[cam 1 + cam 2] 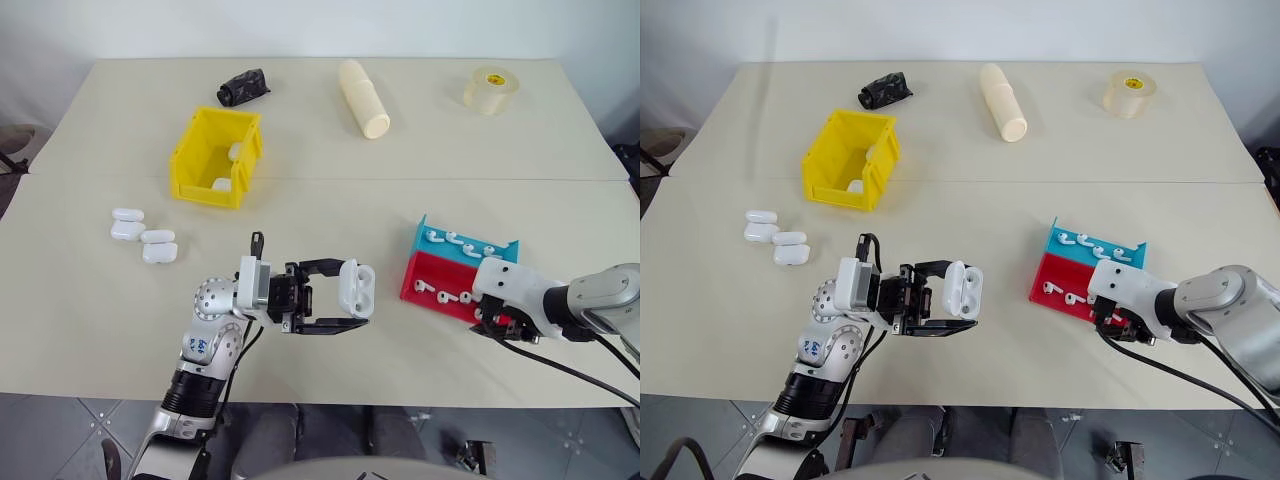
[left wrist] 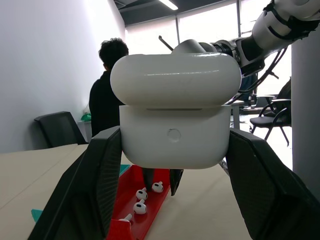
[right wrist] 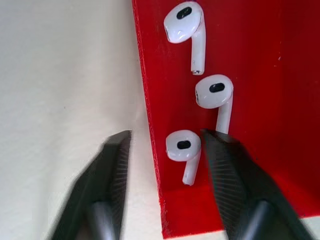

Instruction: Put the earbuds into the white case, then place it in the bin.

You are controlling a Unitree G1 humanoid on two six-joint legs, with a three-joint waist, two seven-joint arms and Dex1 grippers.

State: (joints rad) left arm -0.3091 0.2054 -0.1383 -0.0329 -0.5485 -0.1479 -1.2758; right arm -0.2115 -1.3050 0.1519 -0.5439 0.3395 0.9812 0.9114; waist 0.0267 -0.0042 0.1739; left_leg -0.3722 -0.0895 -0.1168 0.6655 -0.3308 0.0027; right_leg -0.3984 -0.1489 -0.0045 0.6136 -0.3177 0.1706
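Observation:
My left gripper (image 1: 352,294) is shut on the white case (image 1: 357,286), held up above the table's front middle; in the left wrist view the case (image 2: 175,115) sits between both black fingers. My right gripper (image 3: 167,137) points down at the near corner of the red tray (image 3: 260,100). Its jaws are apart, one finger outside the tray wall and the other inside. Between them lies one of the earbuds (image 3: 183,147), with two more earbuds (image 3: 215,92) beyond it. The yellow bin (image 1: 208,192) stands at the back left with white cases inside.
A teal tray (image 1: 432,238) holding earbuds adjoins the red tray (image 1: 425,276). Two spare white cases (image 1: 143,236) lie at the left. A cream roll (image 1: 364,98), a tape roll (image 1: 491,90) and a black object (image 1: 243,86) lie at the back. A person (image 2: 107,90) stands beyond the table.

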